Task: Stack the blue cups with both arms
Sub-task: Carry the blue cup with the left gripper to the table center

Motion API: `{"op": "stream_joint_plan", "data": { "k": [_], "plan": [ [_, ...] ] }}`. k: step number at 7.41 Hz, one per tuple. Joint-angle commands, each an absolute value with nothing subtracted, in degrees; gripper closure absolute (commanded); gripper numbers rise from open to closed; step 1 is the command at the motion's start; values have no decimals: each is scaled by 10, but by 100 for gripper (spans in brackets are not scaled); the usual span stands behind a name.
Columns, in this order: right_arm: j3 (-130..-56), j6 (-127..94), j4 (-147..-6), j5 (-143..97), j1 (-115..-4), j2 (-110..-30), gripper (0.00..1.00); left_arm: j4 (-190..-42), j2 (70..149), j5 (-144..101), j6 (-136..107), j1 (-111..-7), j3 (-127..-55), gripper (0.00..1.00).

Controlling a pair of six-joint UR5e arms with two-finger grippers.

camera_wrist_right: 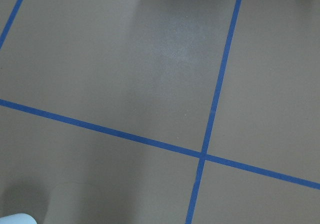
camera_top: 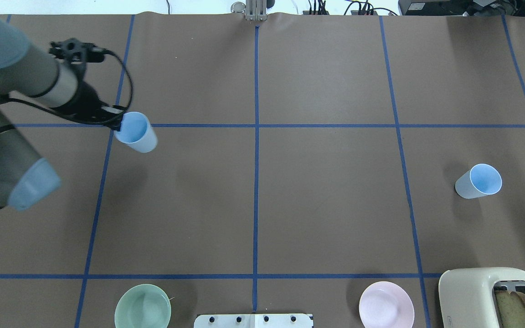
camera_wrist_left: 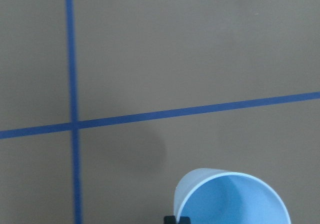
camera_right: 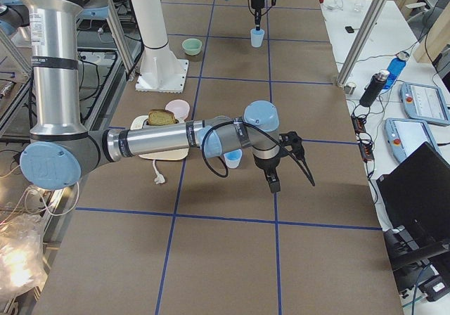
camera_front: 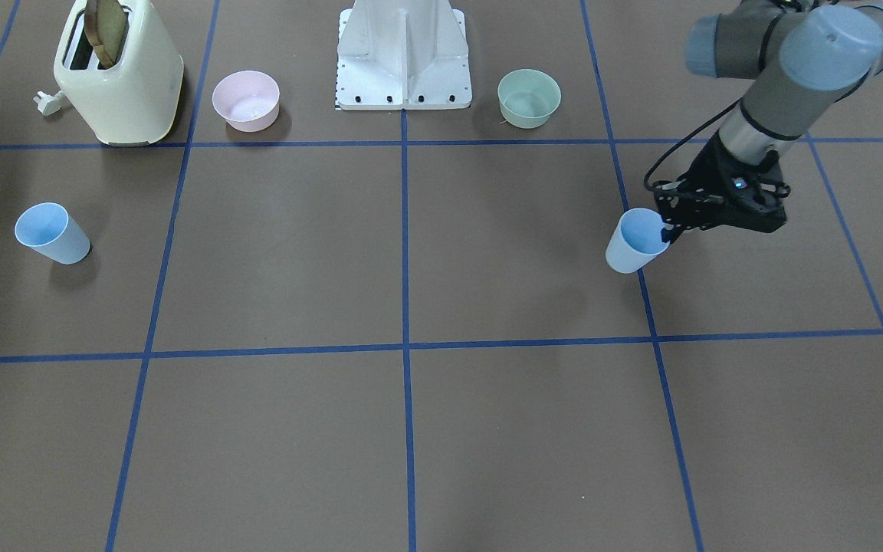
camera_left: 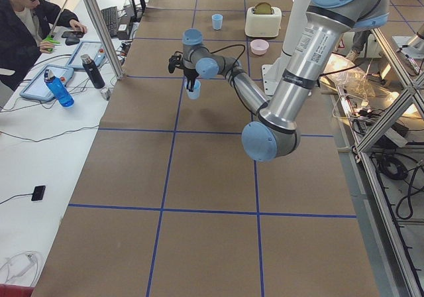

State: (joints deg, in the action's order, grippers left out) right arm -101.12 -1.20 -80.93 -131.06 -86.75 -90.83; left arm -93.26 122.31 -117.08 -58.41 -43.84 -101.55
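Observation:
My left gripper [camera_front: 667,230] is shut on the rim of one blue cup [camera_front: 635,243] and holds it upright above the table, a shadow beneath it. It also shows in the overhead view [camera_top: 136,132] and the left wrist view [camera_wrist_left: 232,200]. The second blue cup [camera_front: 52,234] stands alone on the table on my right side [camera_top: 478,181]. My right gripper [camera_right: 273,183] shows only in the exterior right view, near that cup [camera_right: 232,159]; I cannot tell if it is open. The cup's rim edges into the right wrist view [camera_wrist_right: 12,219].
A cream toaster [camera_front: 119,73] with bread, a pink bowl [camera_front: 246,100] and a green bowl [camera_front: 529,97] stand near the white base pedestal [camera_front: 403,57]. Blue tape lines grid the brown table. A person [camera_left: 26,18] sits at a side desk.

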Motion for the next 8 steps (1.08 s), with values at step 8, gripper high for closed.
{"op": "stream_joint_plan", "data": {
  "k": [8],
  "plan": [
    [-1009,-17,-809,-1317,-867,-908,0,-890,1384,-1056,-690,-287,-893,100]
  ]
}}
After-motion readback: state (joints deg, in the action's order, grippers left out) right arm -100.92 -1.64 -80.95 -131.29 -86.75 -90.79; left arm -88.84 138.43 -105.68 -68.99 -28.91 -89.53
